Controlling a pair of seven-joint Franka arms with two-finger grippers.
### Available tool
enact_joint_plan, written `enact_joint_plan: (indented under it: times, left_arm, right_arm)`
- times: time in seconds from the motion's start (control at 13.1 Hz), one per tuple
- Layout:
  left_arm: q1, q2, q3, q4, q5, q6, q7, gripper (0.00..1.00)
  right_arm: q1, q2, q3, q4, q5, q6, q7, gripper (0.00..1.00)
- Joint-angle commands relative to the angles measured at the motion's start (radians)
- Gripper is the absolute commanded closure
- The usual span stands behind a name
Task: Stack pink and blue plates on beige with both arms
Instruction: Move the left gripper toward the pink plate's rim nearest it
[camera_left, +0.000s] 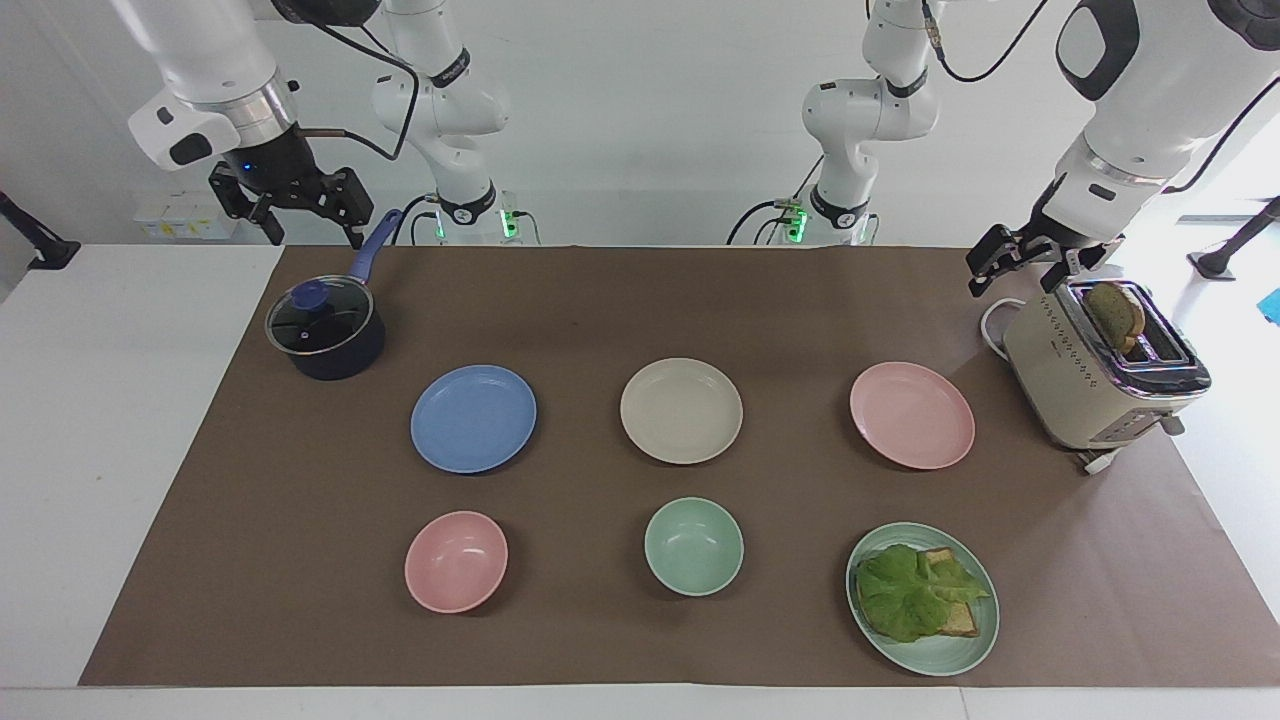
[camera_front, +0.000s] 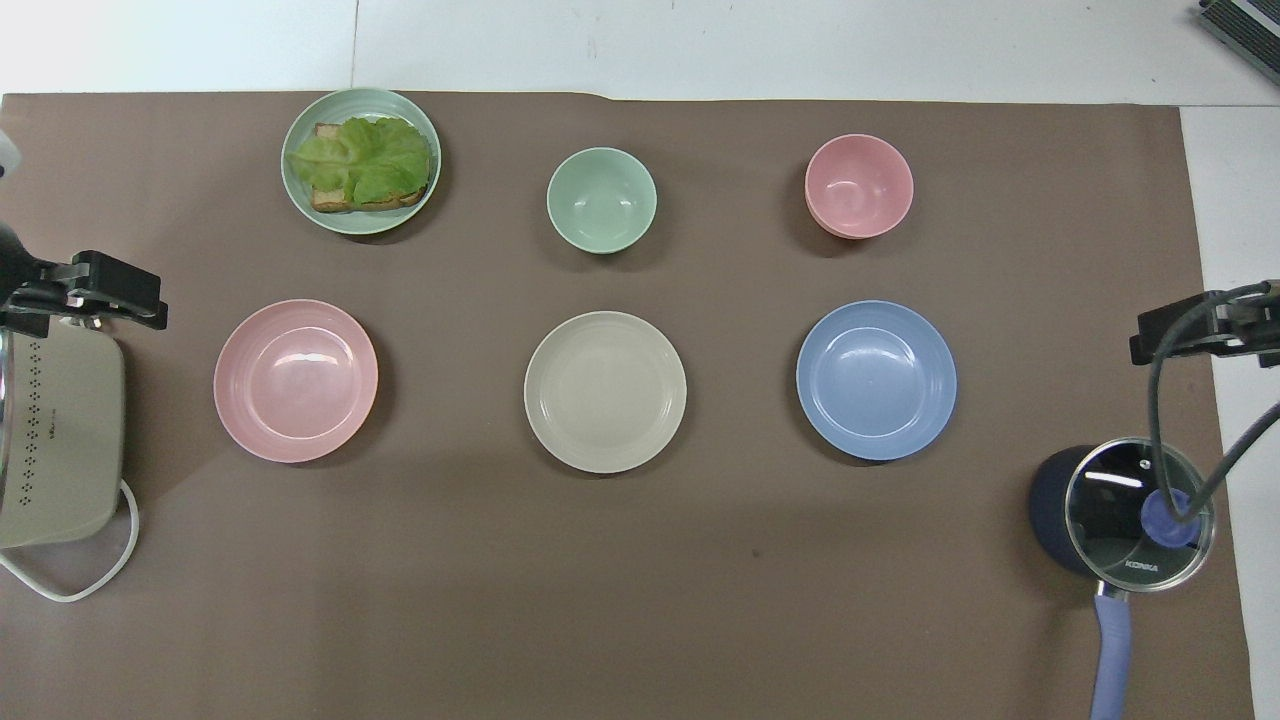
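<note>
So the beige plate (camera_left: 681, 411) sits mid-mat, with the blue plate (camera_left: 473, 418) beside it toward the right arm's end and the pink plate (camera_left: 912, 415) toward the left arm's end. Right gripper (camera_left: 312, 232) hangs wide open over the pot (camera_left: 326, 331), left gripper (camera_left: 1012, 282) wide open over the toaster (camera_left: 1100, 375), both holding nothing.

Robotics lab: two white arms (camera_left: 440, 100) bolted at paper-covered table (camera_left: 640, 300), staged toaster (camera_left: 1095, 375), white walls.

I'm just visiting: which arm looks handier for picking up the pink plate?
The left arm, probably: its open left gripper hangs over the toaster, beside the pink plate.
</note>
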Motion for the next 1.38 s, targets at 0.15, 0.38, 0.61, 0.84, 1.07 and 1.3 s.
enact_joint_plan:
  times: [0.15,0.38,0.61,0.84,1.07,1.3]
  left_arm:
    - [0.001,-0.027,0.001,-0.031,0.009,0.002,0.012,0.00]
    - [0.005,-0.034,0.003,-0.068,0.009,0.034,0.012,0.00]
    - [0.007,-0.073,0.004,-0.256,0.007,0.216,0.009,0.00]
    - [0.009,-0.068,0.006,-0.375,0.007,0.342,0.006,0.00]
    - [0.022,-0.057,0.006,-0.430,0.007,0.433,-0.002,0.00]
    - [0.047,0.014,0.006,-0.450,0.009,0.475,0.000,0.00]
  right_arm:
    - [-0.010,-0.018,0.004,-0.020,0.023,0.012,0.021,0.00]
    - [-0.010,-0.018,0.002,-0.020,0.023,0.013,0.018,0.00]
    - [-0.010,-0.020,0.004,-0.021,0.022,0.013,0.017,0.00]
    - [-0.010,-0.020,0.002,-0.021,0.022,0.013,0.015,0.00]
    - [-0.010,-0.020,0.002,-0.021,0.022,0.013,0.015,0.00]
    - [-0.010,-0.020,0.002,-0.021,0.023,0.013,0.015,0.00]
